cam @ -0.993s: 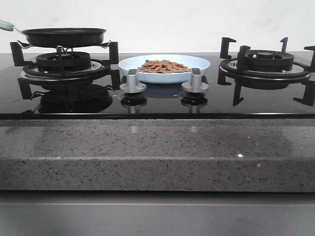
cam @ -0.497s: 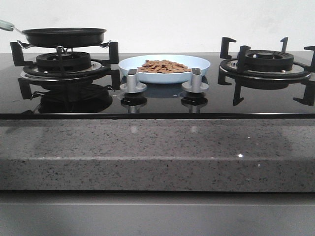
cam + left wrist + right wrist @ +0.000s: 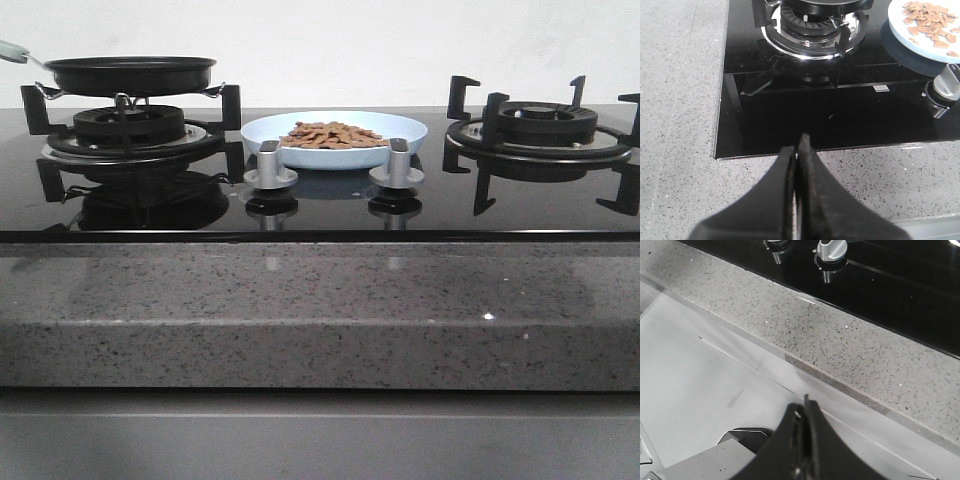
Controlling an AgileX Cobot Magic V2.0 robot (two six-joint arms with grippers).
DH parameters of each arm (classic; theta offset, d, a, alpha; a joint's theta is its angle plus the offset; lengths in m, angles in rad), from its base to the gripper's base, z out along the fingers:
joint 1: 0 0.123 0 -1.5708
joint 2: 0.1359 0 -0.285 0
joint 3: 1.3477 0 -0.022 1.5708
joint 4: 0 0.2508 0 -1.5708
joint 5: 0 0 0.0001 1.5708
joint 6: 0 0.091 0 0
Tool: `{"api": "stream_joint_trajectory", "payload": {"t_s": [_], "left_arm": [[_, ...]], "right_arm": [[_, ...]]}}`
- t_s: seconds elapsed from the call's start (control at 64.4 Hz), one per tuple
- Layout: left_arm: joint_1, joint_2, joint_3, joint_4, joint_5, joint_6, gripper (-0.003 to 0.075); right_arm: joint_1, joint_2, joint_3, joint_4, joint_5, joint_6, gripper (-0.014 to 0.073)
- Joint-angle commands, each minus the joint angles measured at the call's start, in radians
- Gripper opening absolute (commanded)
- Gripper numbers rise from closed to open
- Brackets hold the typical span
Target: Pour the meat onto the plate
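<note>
Meat (image 3: 333,135) heaped on plate (image 3: 415,127), spread left-right.

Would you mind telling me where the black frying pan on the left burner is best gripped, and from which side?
Probably by its pale handle, which sticks out to the left of the frying pan. Approach from the left, since the pan's wide round body sits on the burner grate, offering no narrow edge.

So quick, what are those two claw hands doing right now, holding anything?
Left gripper: closed, holding nothing, above the edge of the stove.
Right gripper: closed, holding nothing, off in front of the counter.
</note>
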Motion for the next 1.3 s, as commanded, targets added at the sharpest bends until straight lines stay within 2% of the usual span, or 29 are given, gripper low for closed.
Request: {"api": "stream_joint_trajectory", "payload": {"t_s": [0.0,0.155,0.341,0.683,0.791,1.009,1.164,1.288], "left_arm": [[-0.007,-0.001,-0.027,-0.015,-0.067,-0.009,-0.002],[-0.007,-0.028,-0.027,-0.016,-0.067,-0.009,-0.002],[-0.003,-0.198,0.022,0.019,-0.102,0.008,-0.002],[-0.003,-0.561,0.369,0.012,-0.378,0.008,-0.002],[0.0,-0.594,0.487,0.012,-0.495,0.007,-0.002],[0.011,-0.657,0.687,0.137,-0.709,-0.178,-0.002],[0.024,-0.655,0.795,0.165,-0.881,-0.212,-0.002],[0.026,-0.655,0.794,0.165,-0.879,-0.211,-0.002]], "right_arm": [[-0.002,0.003,-0.021,0.018,-0.057,-0.003,-0.012],[-0.002,0.003,-0.021,0.018,-0.055,-0.003,-0.012],[-0.002,0.003,-0.021,0.018,-0.055,-0.003,-0.012],[-0.002,0.003,-0.021,0.018,-0.055,-0.003,-0.012],[-0.002,0.003,-0.021,0.018,-0.055,-0.003,-0.012],[-0.002,0.003,-0.021,0.018,-0.055,-0.003,-0.012],[-0.002,0.003,-0.021,0.018,-0.051,-0.003,-0.012],[-0.002,0.003,-0.021,0.018,-0.049,-0.003,-0.012]]}}
